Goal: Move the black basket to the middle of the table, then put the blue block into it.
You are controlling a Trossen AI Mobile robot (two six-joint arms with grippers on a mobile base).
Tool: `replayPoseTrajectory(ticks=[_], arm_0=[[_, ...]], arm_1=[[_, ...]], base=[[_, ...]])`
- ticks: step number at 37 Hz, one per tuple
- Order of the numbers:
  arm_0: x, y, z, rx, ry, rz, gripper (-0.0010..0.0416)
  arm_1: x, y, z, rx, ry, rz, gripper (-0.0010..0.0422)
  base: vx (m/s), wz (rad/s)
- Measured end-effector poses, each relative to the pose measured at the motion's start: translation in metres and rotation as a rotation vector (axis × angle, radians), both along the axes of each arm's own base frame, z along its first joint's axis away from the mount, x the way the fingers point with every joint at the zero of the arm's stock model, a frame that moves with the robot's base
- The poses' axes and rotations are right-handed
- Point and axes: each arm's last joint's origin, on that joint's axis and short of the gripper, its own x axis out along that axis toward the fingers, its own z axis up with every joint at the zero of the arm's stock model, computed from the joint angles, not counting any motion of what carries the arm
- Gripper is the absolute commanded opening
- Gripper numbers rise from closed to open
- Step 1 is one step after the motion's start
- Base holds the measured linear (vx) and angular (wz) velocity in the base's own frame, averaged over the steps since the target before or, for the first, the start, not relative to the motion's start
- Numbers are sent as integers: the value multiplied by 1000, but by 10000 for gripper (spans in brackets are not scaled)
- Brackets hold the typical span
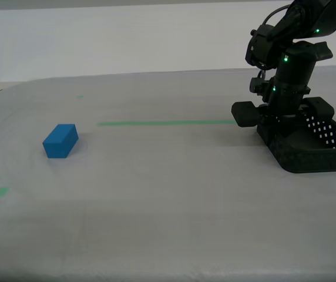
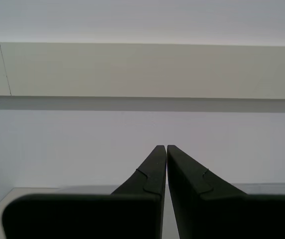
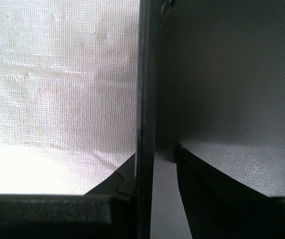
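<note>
White cloth table (image 1: 156,205): black basket (image 1: 326,155) wall pinched between my first gripper (image 3: 155,174) fingers; my second gripper (image 2: 166,149) fingers closed, empty.

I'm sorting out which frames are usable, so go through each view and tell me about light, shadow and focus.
Exterior view: soft, even light, faint shadows; the blue block and black basket look sharp. First wrist view: my first gripper straddles the basket wall, so close that it is a dark band; the cloth beside it glares white. Second wrist view: my second gripper is dark against a plain bright wall.
</note>
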Motion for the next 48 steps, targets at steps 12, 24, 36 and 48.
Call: replayPoseTrajectory(ticks=[12,24,36,48], arm_0=[[0,0,0,0,2,0,68],[-1,1,0,-2,5,1,3],[-1,1,8,7,-15,-2,-1],[-4,0,19,7,-19,-6,-1]], arm_1=[[0,0,0,0,0,0,0],[0,0,0,0,0,0,0],[0,0,0,0,0,0,0],[0,0,0,0,0,0,0]], base=[[0,0],[0,0],[0,0],[0,0]])
